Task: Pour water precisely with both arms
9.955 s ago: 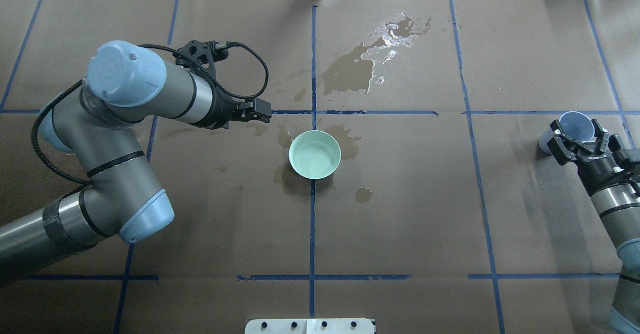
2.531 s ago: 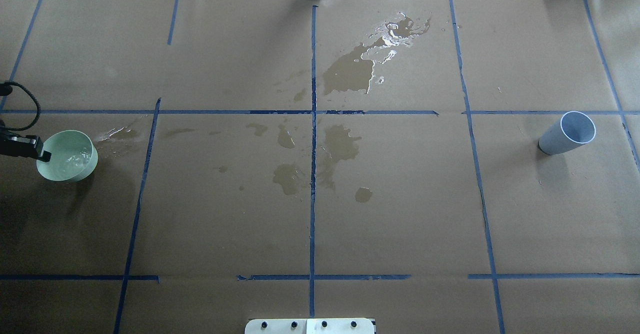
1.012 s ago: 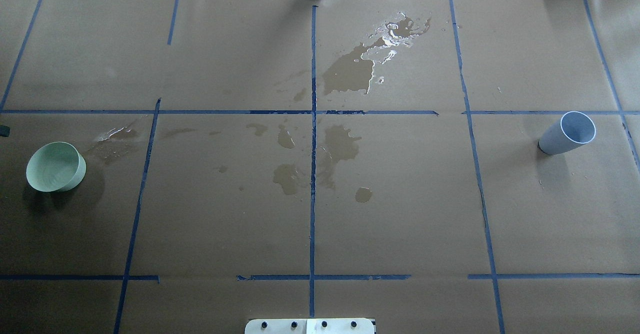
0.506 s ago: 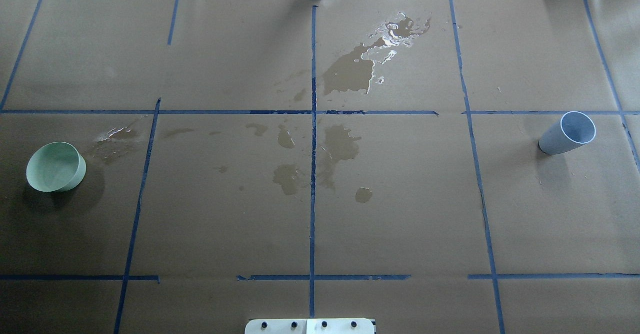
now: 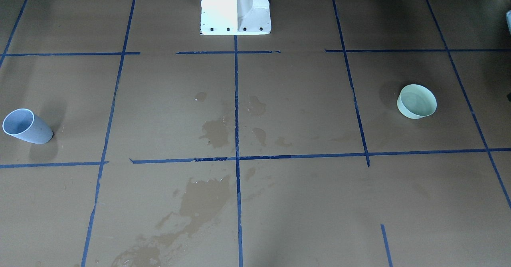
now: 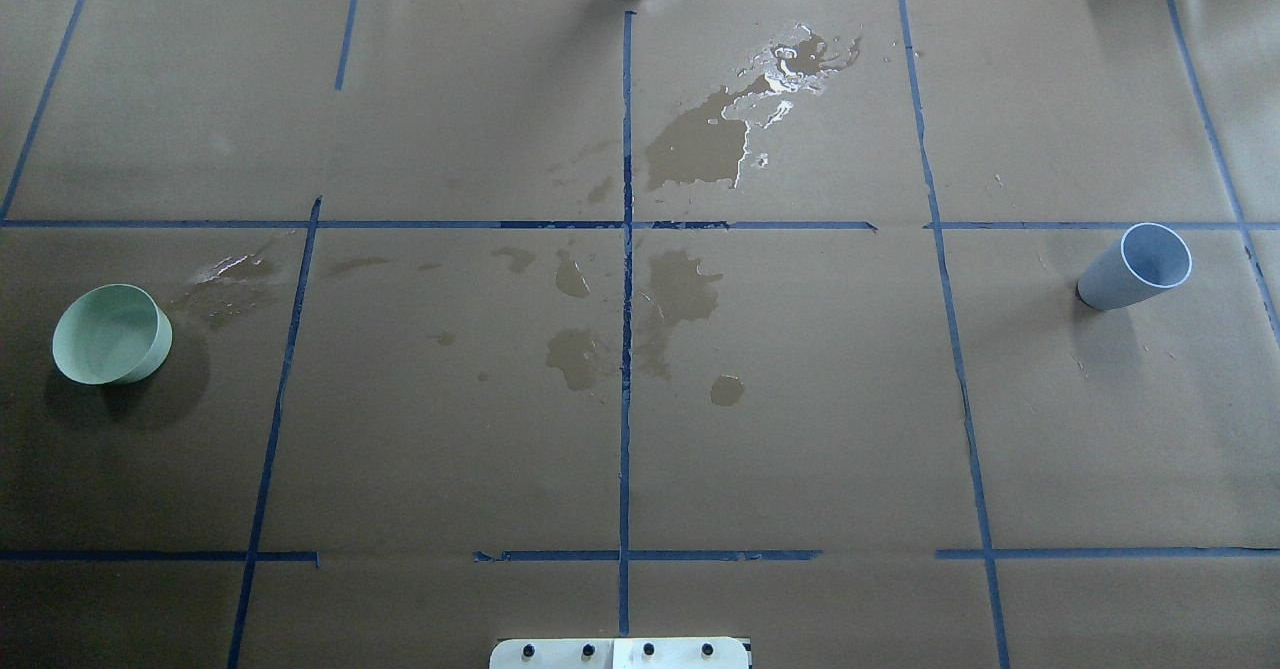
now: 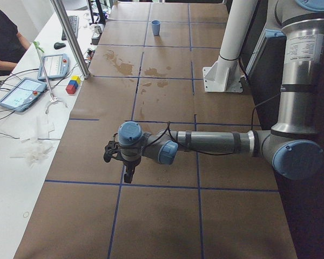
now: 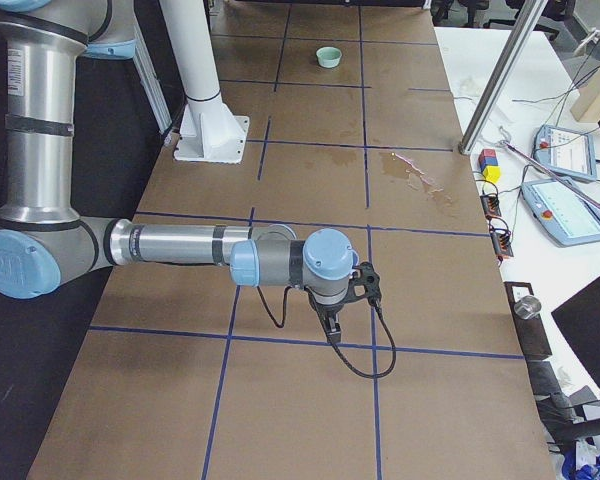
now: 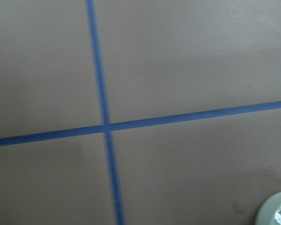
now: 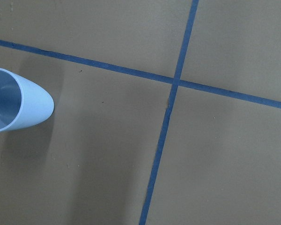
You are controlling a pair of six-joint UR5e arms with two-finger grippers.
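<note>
We see the water [image 5: 417,99] in the green bowl [image 6: 162,341] at the left end of the table [image 6: 800,449]. The left gripper [image 7: 128,177] and the right gripper [image 8: 332,332] are open and hold nothing.

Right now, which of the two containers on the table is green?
The low, wide bowl on the robot's left side; the tall, narrow cup on its right is pale blue.

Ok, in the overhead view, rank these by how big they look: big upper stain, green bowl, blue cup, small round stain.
1. Big upper stain, clearly largest.
2. Green bowl and blue cup: they look about alike, so not ranked.
3. Small round stain, smallest.
</note>
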